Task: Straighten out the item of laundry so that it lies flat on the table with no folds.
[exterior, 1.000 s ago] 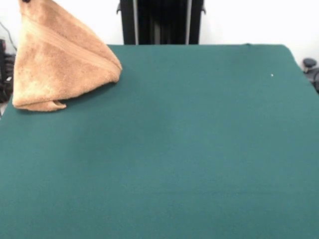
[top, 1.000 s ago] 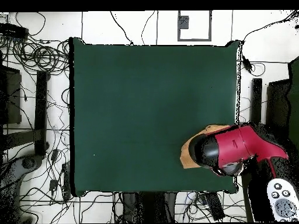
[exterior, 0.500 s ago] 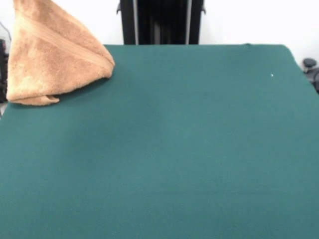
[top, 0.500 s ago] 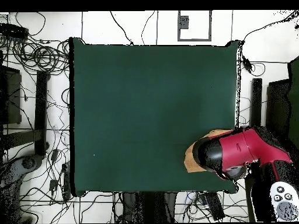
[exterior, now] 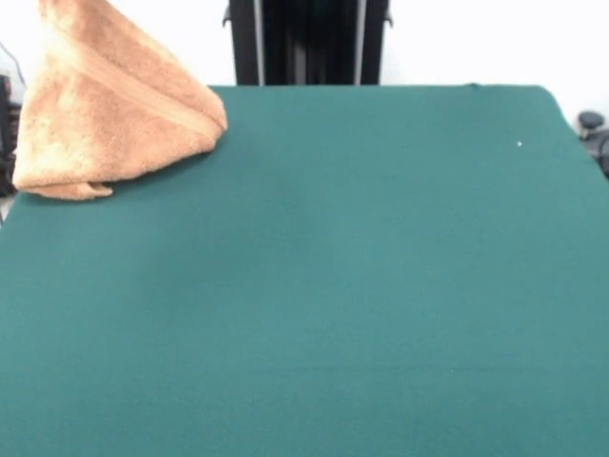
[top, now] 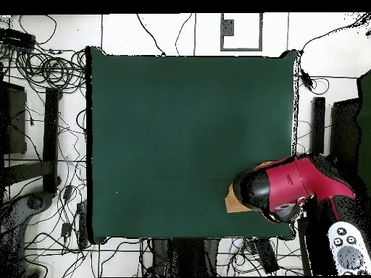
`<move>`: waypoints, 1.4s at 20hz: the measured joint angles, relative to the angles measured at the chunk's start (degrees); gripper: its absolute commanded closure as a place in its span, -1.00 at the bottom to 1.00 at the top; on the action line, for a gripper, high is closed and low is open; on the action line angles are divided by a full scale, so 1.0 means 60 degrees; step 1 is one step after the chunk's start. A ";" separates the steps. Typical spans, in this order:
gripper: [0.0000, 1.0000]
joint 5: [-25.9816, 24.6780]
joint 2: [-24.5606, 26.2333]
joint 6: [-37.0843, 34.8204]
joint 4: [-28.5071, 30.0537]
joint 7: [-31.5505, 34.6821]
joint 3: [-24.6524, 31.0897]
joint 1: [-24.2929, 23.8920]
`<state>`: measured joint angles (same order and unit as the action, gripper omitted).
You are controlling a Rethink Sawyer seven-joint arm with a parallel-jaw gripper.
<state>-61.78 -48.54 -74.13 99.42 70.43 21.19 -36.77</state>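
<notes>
The golden-tan towel (exterior: 105, 114) hangs in a folded cone at the far left corner of the green table (exterior: 333, 286). Its peak runs out of the top edge of the front view, and its lower folds rest at the table's left edge. In the overhead view only a tan corner of the towel (top: 232, 200) shows on the table (top: 181, 130), beside the red and black arm (top: 290, 184). The arm's wrist covers the gripper there, and the front view cuts it off. The lifted towel shows the gripper holds it.
The black pedestal (exterior: 306, 43) stands behind the table's far edge. Cables lie on the floor to the left (top: 43, 72). A white part with buttons is on the arm. A dark object (exterior: 592, 124) sits off the table's right edge.
The towel first shifted left and a little up in the front view, then came back slightly right. The arm barely moved in the overhead view. The towel stays lifted.
</notes>
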 measured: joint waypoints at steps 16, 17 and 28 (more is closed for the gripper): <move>1.00 0.3199 0.0255 0.1800 -0.0646 0.0000 0.0804 -0.0421; 1.00 0.3195 0.0389 0.1618 -0.0877 0.0000 0.0763 -0.0224; 1.00 0.3068 0.2465 0.0292 -0.3896 0.0002 0.0431 0.2180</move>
<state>-43.37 -33.75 -72.38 76.05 70.44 23.78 -23.69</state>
